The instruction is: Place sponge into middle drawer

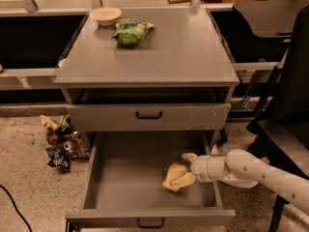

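Observation:
The middle drawer (126, 180) is pulled wide open, a shallow grey tray with a small black handle on its front. My gripper (185, 169) reaches into it from the right, over the right wall. Its fingers sit on either side of the pale yellow sponge (173, 174) and are open. The sponge lies on the right part of the drawer floor. My white arm (256, 170) runs off to the lower right.
The upper handled drawer (148, 115) is closed. A green snack bag (130, 31) and a pale bowl (105, 15) lie on the cabinet top. Crumpled wrappers (60, 141) lie on the floor at left. A dark chair (289, 105) stands right.

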Controlling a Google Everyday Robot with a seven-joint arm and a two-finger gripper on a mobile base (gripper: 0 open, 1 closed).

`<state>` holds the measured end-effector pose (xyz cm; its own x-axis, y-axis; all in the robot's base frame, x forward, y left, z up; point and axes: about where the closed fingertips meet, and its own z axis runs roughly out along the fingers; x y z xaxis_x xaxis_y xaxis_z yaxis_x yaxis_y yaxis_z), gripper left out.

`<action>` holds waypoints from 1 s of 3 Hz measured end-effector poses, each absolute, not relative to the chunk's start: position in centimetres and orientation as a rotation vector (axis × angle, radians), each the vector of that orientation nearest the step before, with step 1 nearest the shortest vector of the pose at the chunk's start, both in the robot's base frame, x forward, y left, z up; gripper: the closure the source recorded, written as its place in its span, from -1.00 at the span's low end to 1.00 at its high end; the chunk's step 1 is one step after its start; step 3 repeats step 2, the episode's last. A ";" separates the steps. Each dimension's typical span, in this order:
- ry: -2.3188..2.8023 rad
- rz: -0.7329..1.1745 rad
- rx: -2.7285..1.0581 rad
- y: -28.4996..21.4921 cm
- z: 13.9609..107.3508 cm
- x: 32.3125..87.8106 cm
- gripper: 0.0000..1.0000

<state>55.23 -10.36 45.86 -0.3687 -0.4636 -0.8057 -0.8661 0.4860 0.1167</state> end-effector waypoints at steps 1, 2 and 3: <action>1.943 0.746 -1.053 -10.7 47.2 54.9 -1.00; 1.836 0.751 -1.029 -11.2 51.8 53.8 -1.00; 1.836 0.751 -1.029 -11.2 51.8 53.8 -1.00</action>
